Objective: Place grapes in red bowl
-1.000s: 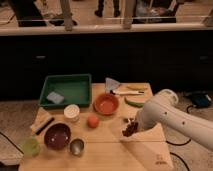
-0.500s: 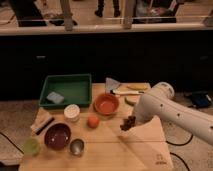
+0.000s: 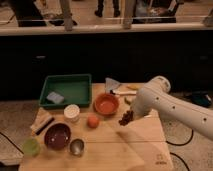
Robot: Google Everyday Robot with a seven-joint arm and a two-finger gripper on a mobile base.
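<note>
One white arm reached in from the right edge of the frame, and its single gripper sat at the centre right, above the wooden table. The jaws were closed on the grapes, one small dark bunch hanging at the arm's tip. The bunch was lifted off the tabletop, just to the lower right of the red bowl and not over its opening.

There were two bowls. The red bowl stood near the middle of the frame with nothing visible inside it. The maroon bowl stood at the lower left, well apart from the red bowl. One round orange fruit lay between them, just below and left of the red bowl.

One green tray occupied the upper left part of the table and held one pale blue block in its lower left corner.

Three cups could be counted: one white cup just below the tray, one small metal cup just beside the maroon bowl on its lower right, and one green cup to its lower left, near the table's corner.
</note>
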